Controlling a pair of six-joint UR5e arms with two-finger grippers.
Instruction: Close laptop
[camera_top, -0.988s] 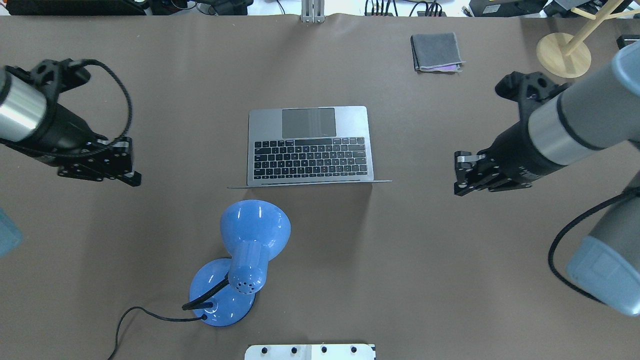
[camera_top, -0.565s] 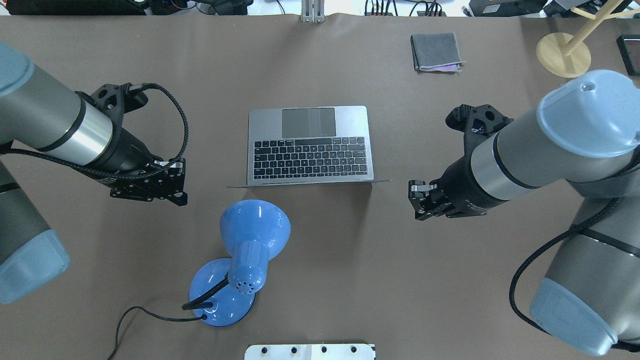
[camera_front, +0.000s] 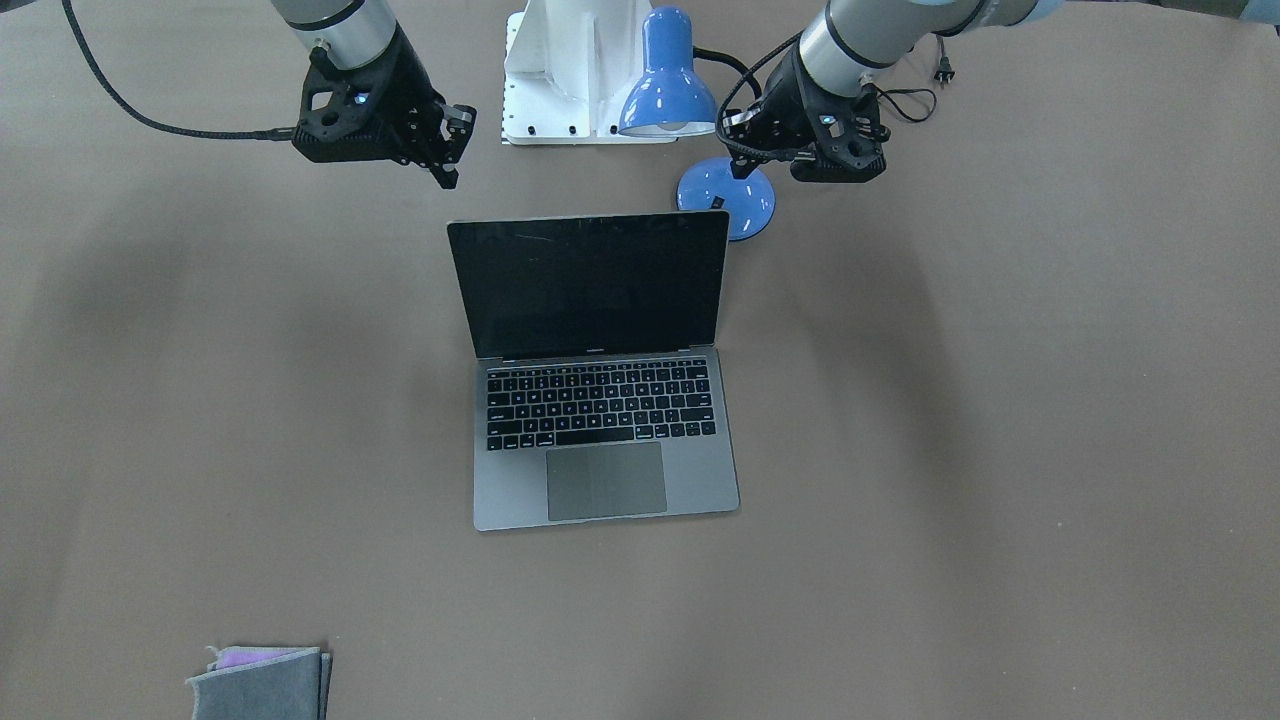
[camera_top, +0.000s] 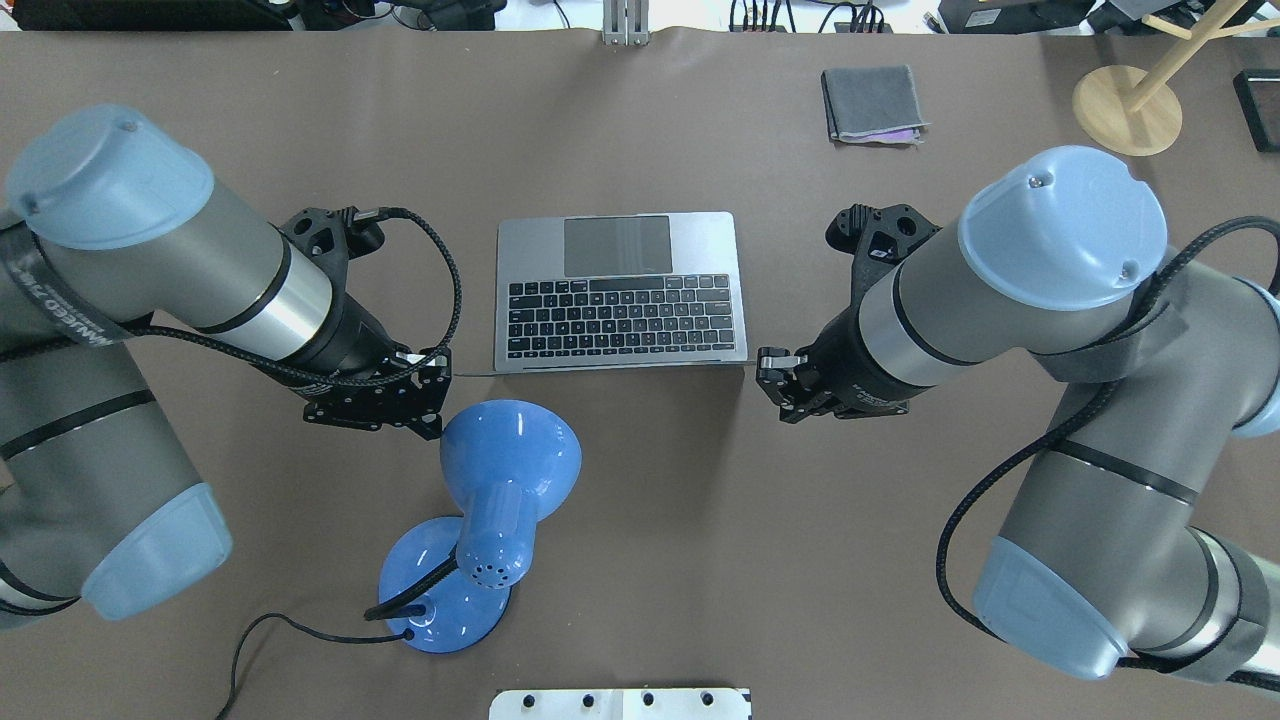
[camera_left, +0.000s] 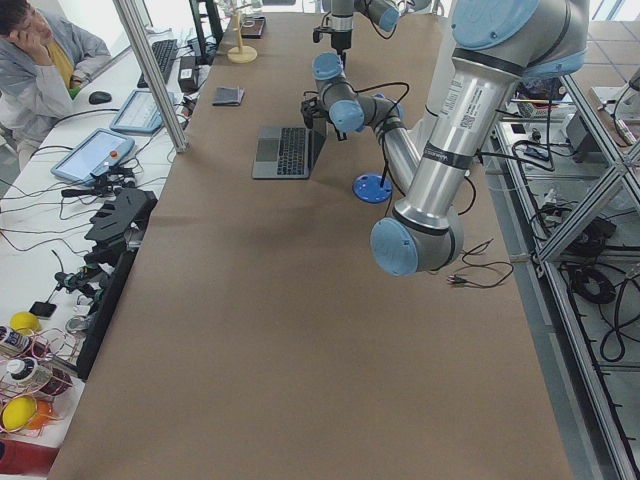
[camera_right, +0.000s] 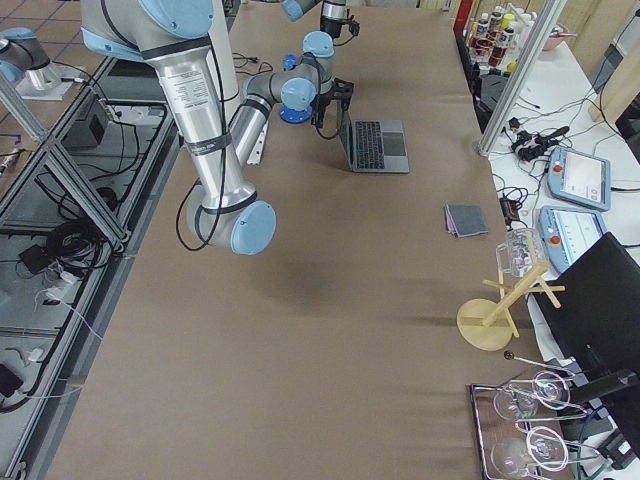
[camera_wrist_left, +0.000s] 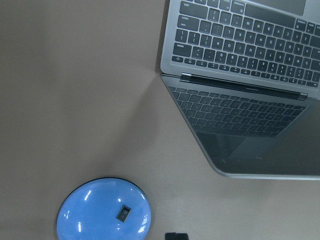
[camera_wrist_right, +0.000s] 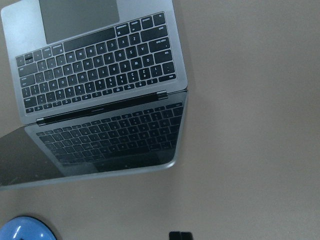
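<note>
The space-grey laptop (camera_top: 620, 290) lies open at mid-table, its dark screen (camera_front: 590, 285) upright on the robot's side and its trackpad on the far side. My left gripper (camera_top: 432, 395) hovers beside the screen's left edge, next to the blue lamp's shade; it also shows in the front view (camera_front: 740, 160). My right gripper (camera_top: 772, 385) hovers beside the screen's right edge, and in the front view (camera_front: 448, 165). Each wrist view shows one dark tip at bottom centre (camera_wrist_left: 176, 236) (camera_wrist_right: 180, 235), so both look shut and empty. Neither touches the laptop (camera_wrist_left: 240, 45) (camera_wrist_right: 100, 65).
A blue desk lamp (camera_top: 500, 500) stands on the robot's side of the laptop, its base (camera_front: 727, 195) and cord near my left gripper. A folded grey cloth (camera_top: 872, 103) and a wooden stand (camera_top: 1127, 108) are at the far right. A white mount plate (camera_top: 620, 703) is at the near edge.
Both arms have swung inward from the table's sides. The left gripper moved right and the right gripper moved left, ending beside the laptop's screen edges. The laptop has not moved.
</note>
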